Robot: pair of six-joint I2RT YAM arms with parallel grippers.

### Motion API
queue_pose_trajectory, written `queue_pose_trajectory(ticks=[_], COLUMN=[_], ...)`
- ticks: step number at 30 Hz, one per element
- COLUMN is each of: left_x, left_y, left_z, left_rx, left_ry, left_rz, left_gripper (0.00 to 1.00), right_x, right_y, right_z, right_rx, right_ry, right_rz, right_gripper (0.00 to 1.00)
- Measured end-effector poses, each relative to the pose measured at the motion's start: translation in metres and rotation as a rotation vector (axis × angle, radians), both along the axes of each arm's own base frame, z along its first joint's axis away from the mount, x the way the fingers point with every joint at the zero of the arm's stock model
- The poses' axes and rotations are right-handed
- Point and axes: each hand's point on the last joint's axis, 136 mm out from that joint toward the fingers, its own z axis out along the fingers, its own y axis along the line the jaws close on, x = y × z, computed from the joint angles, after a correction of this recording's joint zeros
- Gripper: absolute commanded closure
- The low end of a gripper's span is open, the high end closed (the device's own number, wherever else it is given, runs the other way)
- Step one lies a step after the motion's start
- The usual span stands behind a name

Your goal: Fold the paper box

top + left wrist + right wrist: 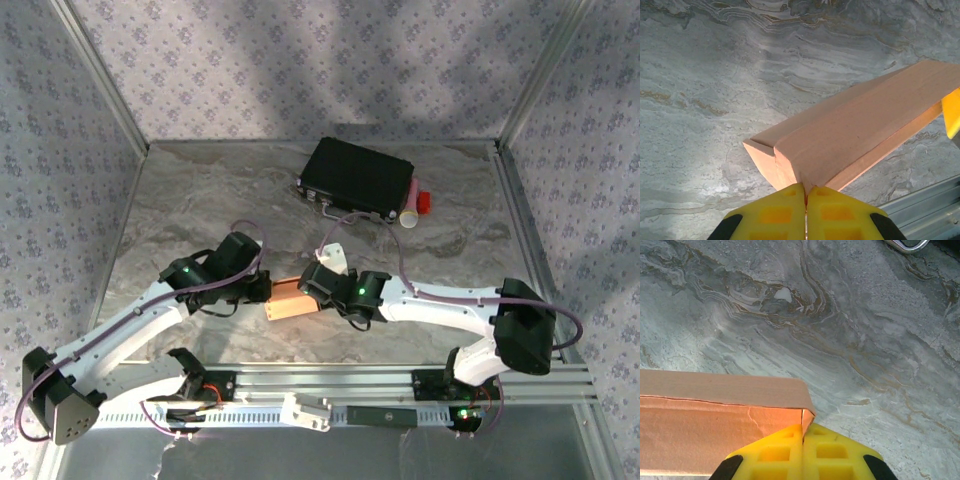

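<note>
one black case (pixel 357 177), apart from paper box (pixel 291 304)

The top camera sits above and behind my bases, looking down from well off over the whole desk (pixel 200 210). The wrist cameras ride close behind my left end effector (pixel 806 192) and my right end effector (pixel 803 432), facing the desk from very near. All three views share the paper box (pixel 292 305).

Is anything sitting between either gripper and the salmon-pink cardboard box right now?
Nothing visible. The left gripper and the right gripper are each shut on an end of the salmon-pink cardboard box. The black hard case lies apart, farther back.
</note>
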Motion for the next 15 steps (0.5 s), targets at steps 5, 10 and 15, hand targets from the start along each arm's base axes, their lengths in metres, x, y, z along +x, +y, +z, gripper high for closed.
queue_pose_trajectory(ticks=[5, 10, 15], left_x=[0.0003, 0.0003, 0.0005], left_y=[0.0001, -0.0001, -0.0010], left_z=[-0.0002, -0.0010, -0.0004], left_rx=[-0.010, -0.015, -0.022], left_ry=[0.011, 0.022, 0.029], left_rz=[0.001, 0.003, 0.002], left_gripper=[0.93, 0.92, 0.92], right_x=[-0.0003, -0.0006, -0.0007], right_y=[-0.0007, -0.0015, -0.0025], right_z=[0.0010, 0.0017, 0.0013], right_rx=[-0.014, -0.024, -0.030], right_ry=[0.002, 0.003, 0.004], right_rz=[0.007, 0.012, 0.013], right_gripper=[1.00, 1.00, 1.00])
